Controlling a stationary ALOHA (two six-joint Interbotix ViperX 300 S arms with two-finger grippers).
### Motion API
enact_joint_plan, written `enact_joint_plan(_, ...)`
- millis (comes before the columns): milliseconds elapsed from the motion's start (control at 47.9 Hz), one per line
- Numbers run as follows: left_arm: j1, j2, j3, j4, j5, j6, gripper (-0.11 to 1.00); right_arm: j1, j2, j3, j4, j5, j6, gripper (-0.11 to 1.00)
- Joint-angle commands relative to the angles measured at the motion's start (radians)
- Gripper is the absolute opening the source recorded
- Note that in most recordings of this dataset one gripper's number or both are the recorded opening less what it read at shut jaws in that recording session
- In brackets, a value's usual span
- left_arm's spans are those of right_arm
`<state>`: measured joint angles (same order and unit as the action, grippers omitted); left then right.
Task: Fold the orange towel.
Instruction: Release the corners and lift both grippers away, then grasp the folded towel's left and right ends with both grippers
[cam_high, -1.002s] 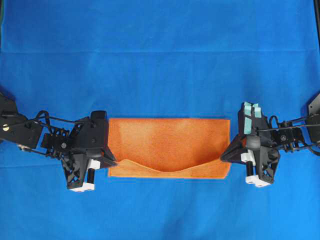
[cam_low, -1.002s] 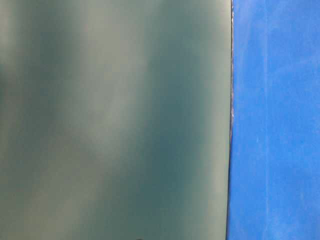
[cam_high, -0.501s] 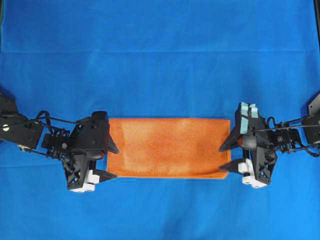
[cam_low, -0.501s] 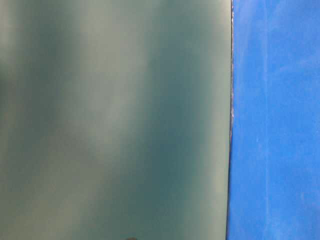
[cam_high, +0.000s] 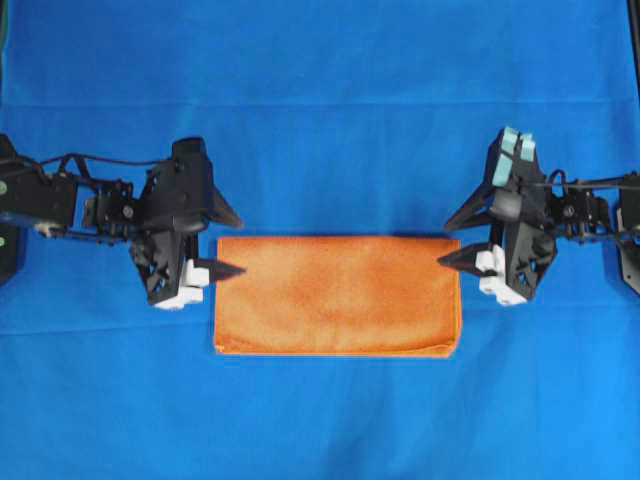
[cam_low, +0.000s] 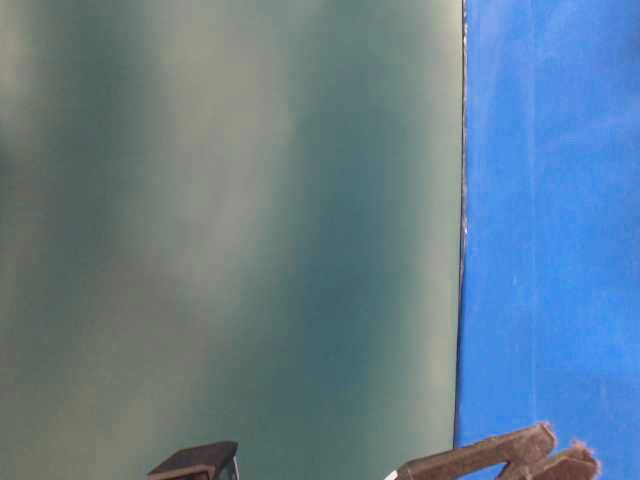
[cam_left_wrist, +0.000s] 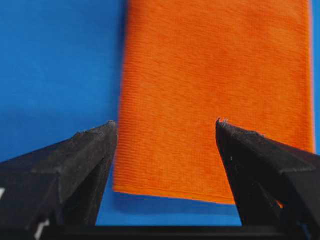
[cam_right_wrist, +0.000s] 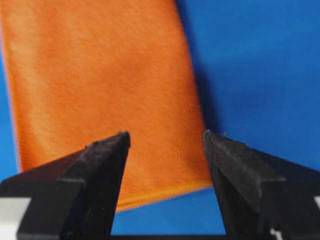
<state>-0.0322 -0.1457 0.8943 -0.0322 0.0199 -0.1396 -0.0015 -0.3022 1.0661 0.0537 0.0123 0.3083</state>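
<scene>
1. A bright blue cloth surface (cam_high: 320, 90) is covering the whole work area in the overhead view, with a faint crease line running across it toward 12 o'clock.
2. In the table-level view, a blurred, dull grey-green flat panel (cam_low: 220, 220) is filling the left two-thirds of the frame; blue cloth is showing to its right, and dark gripper parts are poking in at 6 o'clock.
3. The orange rectangular terry towel (cam_high: 338, 295) is lying flat on the blue cloth, just below the centre of the overhead view, long sides running 9 to 3 o'clock.
4. It is showing as a folded rectangle: a doubled edge with a thin hem is visible along the 6 o'clock side, corners slightly rounded, surface smooth and free of bunching.
5. The left gripper (cam_high: 233, 245) is hovering at the towel's 9 o'clock end near its upper corner, black jaws spread wide and holding nothing.
6. In the left wrist view, its fingers (cam_left_wrist: 85, 150) are standing apart, with the towel's short edge lying between and beyond them; contact cannot be told.
7. The right gripper (cam_high: 448, 240) is sitting at the towel's 3 o'clock end near the upper corner, jaws likewise spread wide and empty.
8. In the right wrist view, the towel is lying beyond its fingers (cam_right_wrist: 102, 165).
</scene>
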Motion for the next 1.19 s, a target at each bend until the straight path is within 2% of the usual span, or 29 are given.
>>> enact_joint_plan(0, 0.014, -0.006, -0.006, 0.002, -0.005, 0.005, 0.72, -0.017, 0.008, -0.018, -0.011, 0.008, -0.002, 0.63)
enact_joint_plan(397, 0.046, 0.153, 0.017, 0.000, -0.071, 0.006, 0.71, -0.031, 0.160, -0.021, -0.008, -0.023, 0.006, 0.62)
enact_joint_plan(752, 0.044, 0.175, 0.040, 0.000, -0.087, -0.040, 0.70, -0.031, 0.206, -0.015, 0.000, -0.043, 0.018, 0.62)
enact_joint_plan(835, 0.041, 0.176, 0.040, 0.000, -0.078, -0.054, 0.63, -0.029, 0.207, -0.017, 0.000, -0.040, 0.018, 0.62)
enact_joint_plan(919, 0.031, 0.178, 0.034, 0.000, -0.055, -0.058, 0.47, -0.025, 0.207, -0.018, 0.000, -0.037, 0.017, 0.60)
enact_joint_plan(1002, 0.017, 0.179, 0.023, 0.000, -0.025, -0.058, 0.26, -0.017, 0.207, -0.020, -0.002, -0.035, 0.015, 0.50)
enact_joint_plan(1086, 0.008, 0.181, 0.014, 0.000, 0.006, -0.060, 0.09, -0.006, 0.202, -0.020, -0.002, -0.035, 0.015, 0.28)
enact_joint_plan(1107, 0.005, 0.181, 0.011, 0.000, 0.017, -0.058, 0.06, -0.005, 0.201, -0.020, -0.002, -0.034, 0.015, 0.19)
enact_joint_plan(1169, 0.005, 0.176, 0.005, 0.000, 0.037, -0.058, 0.02, -0.003, 0.195, -0.018, -0.002, -0.034, 0.015, 0.03)
